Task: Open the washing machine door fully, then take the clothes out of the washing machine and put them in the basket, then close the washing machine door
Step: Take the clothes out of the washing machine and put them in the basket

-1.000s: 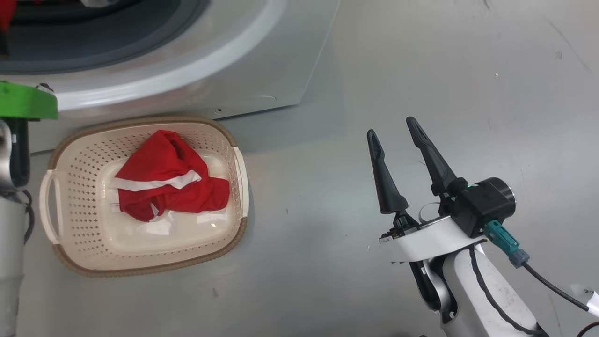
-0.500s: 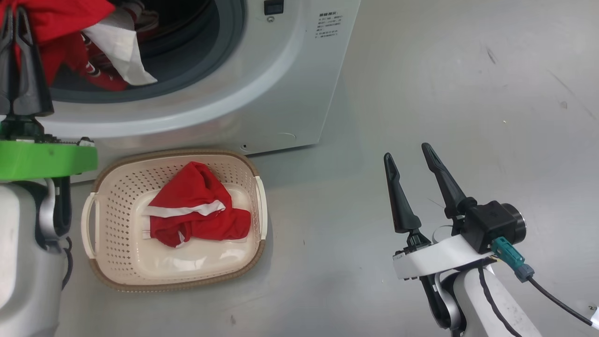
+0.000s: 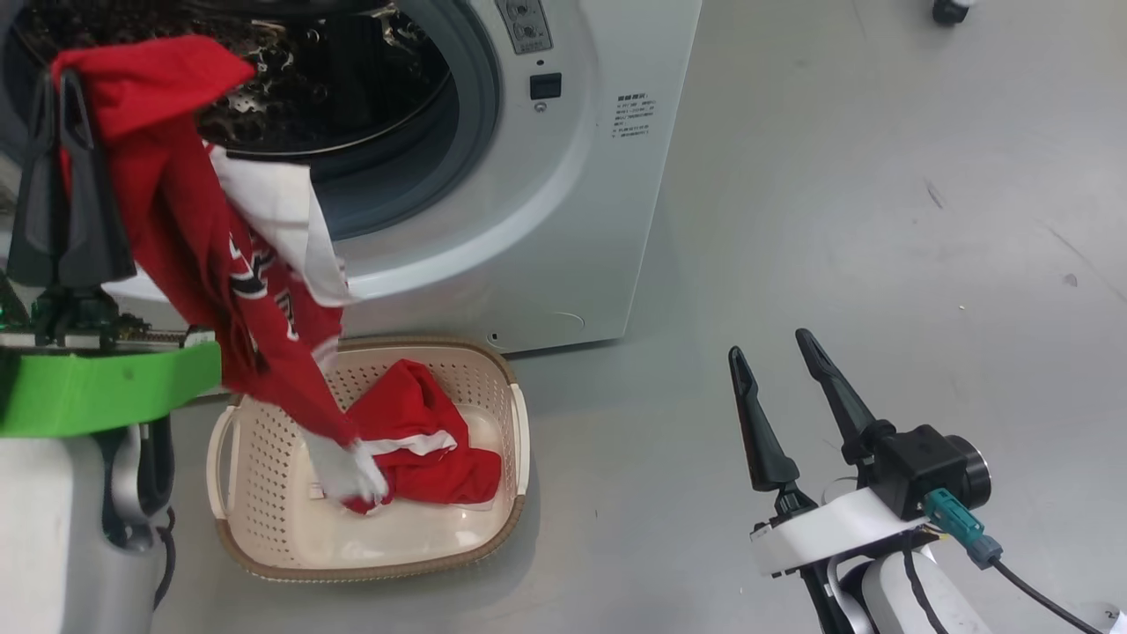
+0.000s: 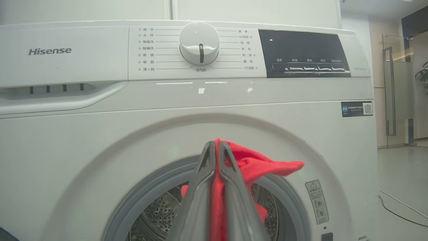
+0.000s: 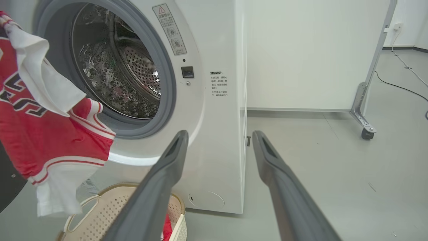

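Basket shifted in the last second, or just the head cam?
No. The basket sits just as close below the lower front corner of the washing machine as before; the whole head view slid, so the camera moved.

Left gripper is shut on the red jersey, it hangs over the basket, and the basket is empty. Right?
Not quite. The basket is not empty: the head view shows a red garment already lying in it. The rest holds: left gripper shut on the red jersey, hanging over the basket.
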You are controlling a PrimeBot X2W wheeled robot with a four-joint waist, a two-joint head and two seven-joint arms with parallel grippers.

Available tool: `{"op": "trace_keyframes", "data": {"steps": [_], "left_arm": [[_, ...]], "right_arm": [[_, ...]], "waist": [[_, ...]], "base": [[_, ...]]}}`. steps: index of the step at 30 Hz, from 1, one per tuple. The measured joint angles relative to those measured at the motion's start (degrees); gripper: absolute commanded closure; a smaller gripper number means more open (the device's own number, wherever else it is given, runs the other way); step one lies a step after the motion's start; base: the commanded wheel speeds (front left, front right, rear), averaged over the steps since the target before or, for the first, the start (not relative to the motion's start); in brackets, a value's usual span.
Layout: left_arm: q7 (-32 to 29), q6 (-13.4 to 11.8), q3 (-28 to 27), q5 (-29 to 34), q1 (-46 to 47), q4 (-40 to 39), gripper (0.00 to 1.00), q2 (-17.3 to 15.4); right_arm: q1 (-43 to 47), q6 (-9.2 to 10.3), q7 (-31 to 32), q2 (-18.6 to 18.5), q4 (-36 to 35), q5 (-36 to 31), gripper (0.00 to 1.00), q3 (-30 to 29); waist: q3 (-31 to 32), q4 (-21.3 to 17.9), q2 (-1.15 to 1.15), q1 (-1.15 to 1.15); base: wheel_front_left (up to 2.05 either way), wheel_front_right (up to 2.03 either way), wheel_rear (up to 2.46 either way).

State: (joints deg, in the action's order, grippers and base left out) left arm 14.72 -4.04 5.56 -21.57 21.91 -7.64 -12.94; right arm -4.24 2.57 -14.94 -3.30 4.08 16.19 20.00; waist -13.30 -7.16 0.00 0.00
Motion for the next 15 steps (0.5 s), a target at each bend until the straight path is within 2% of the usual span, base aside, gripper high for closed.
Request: {"op": "trace_keyframes", "data": {"steps": [8, 15], "left_arm": [[0.0, -0.7, 0.0, 0.1, -6.4, -2.5, 1.00, 1.0], [0.0, -0.8, 1.0, -0.1, -11.9, -2.5, 1.00, 2.6]], "right_arm": [[2.3, -0.93, 0.0, 0.0, 0.0, -0.2, 0.00, 0.1], [2.7, -1.49, 0.0, 0.0, -0.7, -1.2, 0.00, 0.4]], "waist": [[2.9, 0.7, 0.00, 0.00], [2.4, 0.8, 0.00, 0.00]], "base": [[0.00, 0.00, 0.00], [0.00, 0.00, 0.00]]}}
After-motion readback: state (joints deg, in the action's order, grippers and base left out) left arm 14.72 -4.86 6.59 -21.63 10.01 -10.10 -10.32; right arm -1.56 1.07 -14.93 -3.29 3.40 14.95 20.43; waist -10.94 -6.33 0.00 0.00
